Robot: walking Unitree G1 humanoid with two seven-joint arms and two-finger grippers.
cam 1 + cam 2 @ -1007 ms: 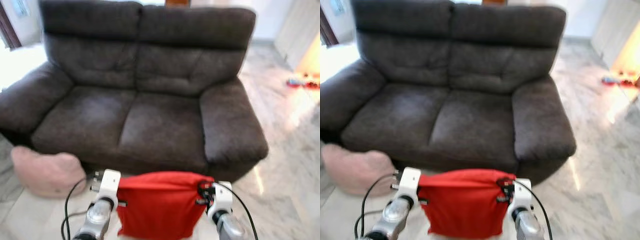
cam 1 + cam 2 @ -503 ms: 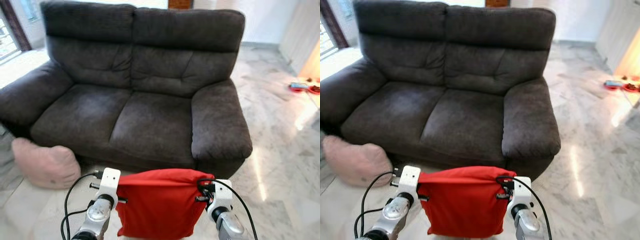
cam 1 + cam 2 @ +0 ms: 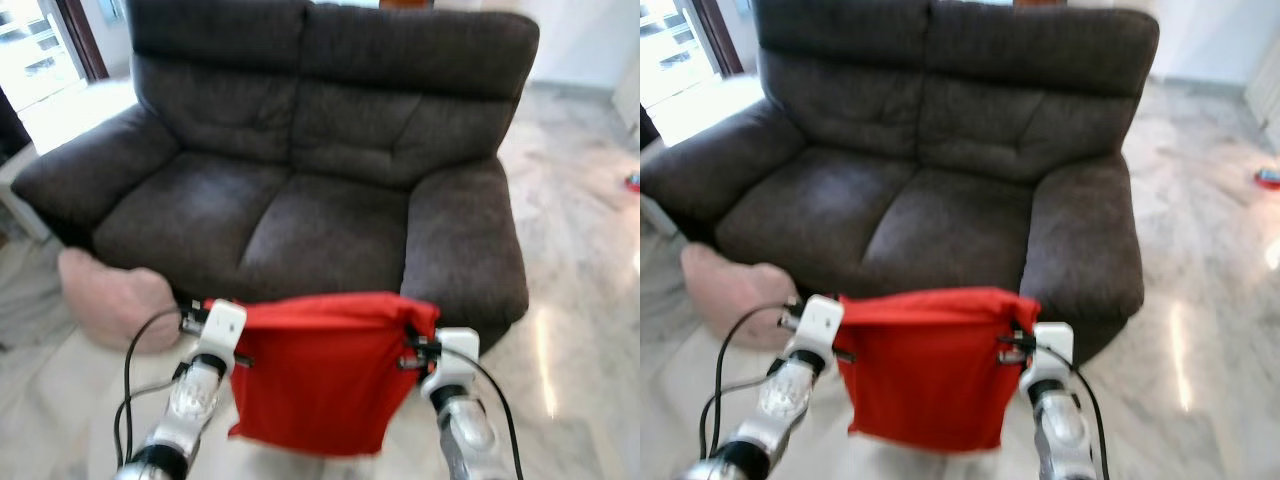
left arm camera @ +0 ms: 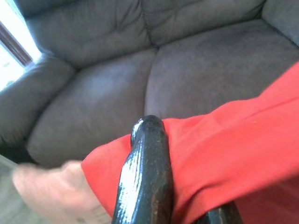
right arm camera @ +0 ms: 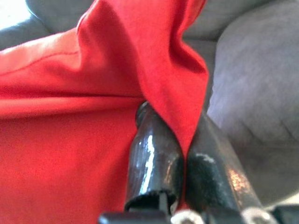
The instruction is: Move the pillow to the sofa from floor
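Left gripper (image 4: pixel 154 140): its black fingers (image 4: pixel 145 177) are pinched together on the upper corner of the red pillow (image 3: pixel 325 370), on the robot's left side of it. The cloth folds over the fingertip and bunches there.
Right gripper (image 5: pixel 187 140): both fingers (image 5: pixel 156 163) are closed tight on a pleat of red fabric at the pillow's other upper corner; the fold runs down between the two pads.
Red pillow: hangs in the air between the two grippers, stretched from corner to corner, its top edge roughly level and its lower part drooping freely. It is off the floor and in front of the sofa's front edge, not resting on the cushions.
Arms: both silver forearms rise from the bottom of the head views, white wrist housings at either side of the pillow; black cables loop off the left arm.
Sofa (image 3: pixel 330 190): dark brown two-seater straight ahead, two seat cushions, two back cushions, wide padded armrests.
Pink pillow (image 3: pixel 115 300): lies on the floor against the sofa's front corner on the robot's left, below the armrest, apart from the red one.
Floor (image 3: pixel 585 300): pale glossy marble with bright reflections on the robot's right.
Window (image 3: pixel 45 50): bright light behind the sofa's left end.
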